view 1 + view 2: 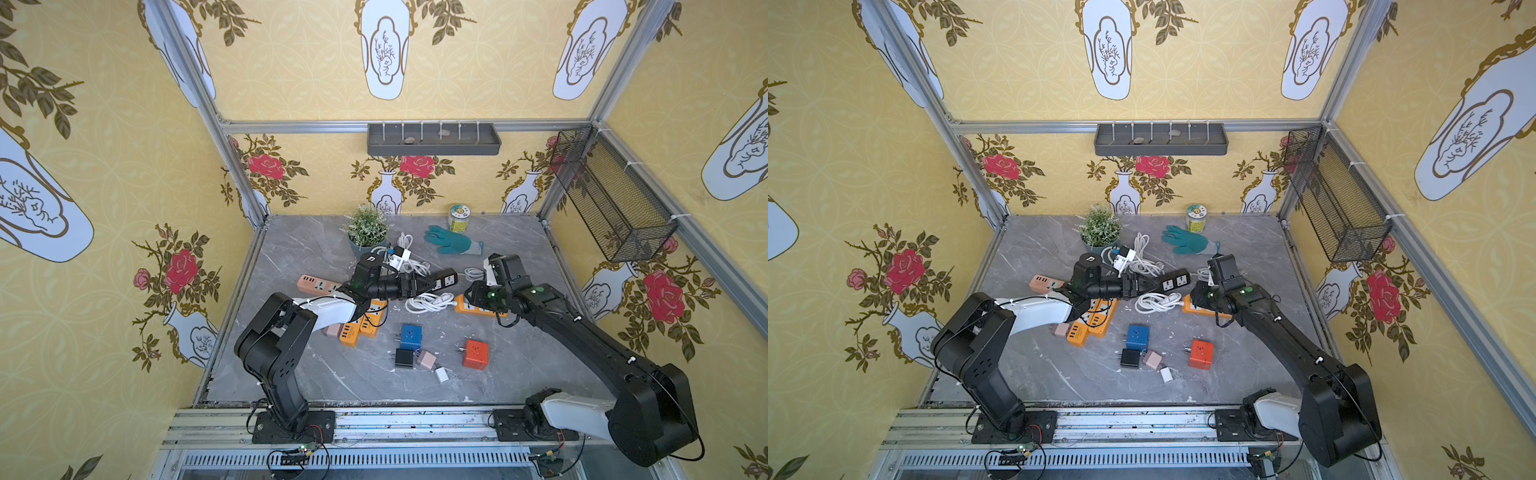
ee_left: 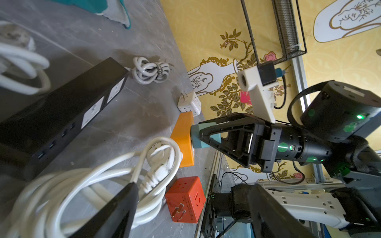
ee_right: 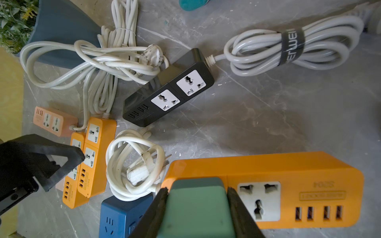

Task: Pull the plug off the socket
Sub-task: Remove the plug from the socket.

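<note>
Right claw (image 3: 197,188) clamps green plug (image 3: 195,208) in orange socket (image 3: 309,171); left claw (image 1: 430,284) spread.

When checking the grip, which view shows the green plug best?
Right wrist: the plug sits large in the right gripper, on the orange strip. Left wrist shows its side; top views hide it under that arm.
</note>
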`<state>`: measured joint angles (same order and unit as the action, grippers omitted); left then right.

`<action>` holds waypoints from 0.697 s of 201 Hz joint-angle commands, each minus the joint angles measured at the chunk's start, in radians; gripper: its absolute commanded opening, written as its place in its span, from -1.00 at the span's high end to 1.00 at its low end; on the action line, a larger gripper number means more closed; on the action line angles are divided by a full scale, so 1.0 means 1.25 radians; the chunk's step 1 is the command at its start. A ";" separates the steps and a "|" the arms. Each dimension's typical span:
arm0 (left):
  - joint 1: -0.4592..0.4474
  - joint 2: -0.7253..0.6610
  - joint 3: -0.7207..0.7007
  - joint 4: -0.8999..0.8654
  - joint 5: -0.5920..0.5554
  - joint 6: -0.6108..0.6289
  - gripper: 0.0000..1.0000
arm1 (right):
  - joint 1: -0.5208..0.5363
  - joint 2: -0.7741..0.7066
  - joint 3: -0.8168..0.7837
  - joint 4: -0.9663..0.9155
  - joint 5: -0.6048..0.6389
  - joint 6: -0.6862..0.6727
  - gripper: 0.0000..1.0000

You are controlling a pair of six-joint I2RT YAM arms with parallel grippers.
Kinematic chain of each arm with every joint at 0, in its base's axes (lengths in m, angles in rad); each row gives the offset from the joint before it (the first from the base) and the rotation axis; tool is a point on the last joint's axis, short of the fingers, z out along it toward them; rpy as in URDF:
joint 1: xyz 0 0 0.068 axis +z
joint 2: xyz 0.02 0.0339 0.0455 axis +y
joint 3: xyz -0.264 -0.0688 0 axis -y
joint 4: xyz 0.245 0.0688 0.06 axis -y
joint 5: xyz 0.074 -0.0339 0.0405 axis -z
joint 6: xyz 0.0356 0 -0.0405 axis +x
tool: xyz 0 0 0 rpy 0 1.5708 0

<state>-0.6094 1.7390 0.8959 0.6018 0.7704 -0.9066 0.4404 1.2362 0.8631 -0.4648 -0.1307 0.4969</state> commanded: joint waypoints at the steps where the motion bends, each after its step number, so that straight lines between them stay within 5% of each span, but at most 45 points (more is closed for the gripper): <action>1: -0.015 0.004 0.015 -0.042 -0.024 0.115 -0.79 | 0.000 -0.003 0.000 0.061 -0.038 -0.015 0.41; 18: -0.023 0.020 0.037 -0.088 -0.033 0.172 -0.81 | 0.003 -0.005 0.000 0.085 -0.071 -0.049 0.41; 63: -0.022 0.109 0.126 -0.119 0.052 0.140 -0.81 | 0.015 -0.002 0.004 0.140 -0.128 -0.211 0.43; 140: -0.022 0.177 0.166 -0.120 0.060 0.173 -0.80 | 0.018 0.087 0.070 0.172 -0.164 -0.200 0.44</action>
<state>-0.6369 1.9339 1.0920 0.4480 0.8242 -0.7216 0.4614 1.3262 0.9325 -0.3367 -0.2932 0.2565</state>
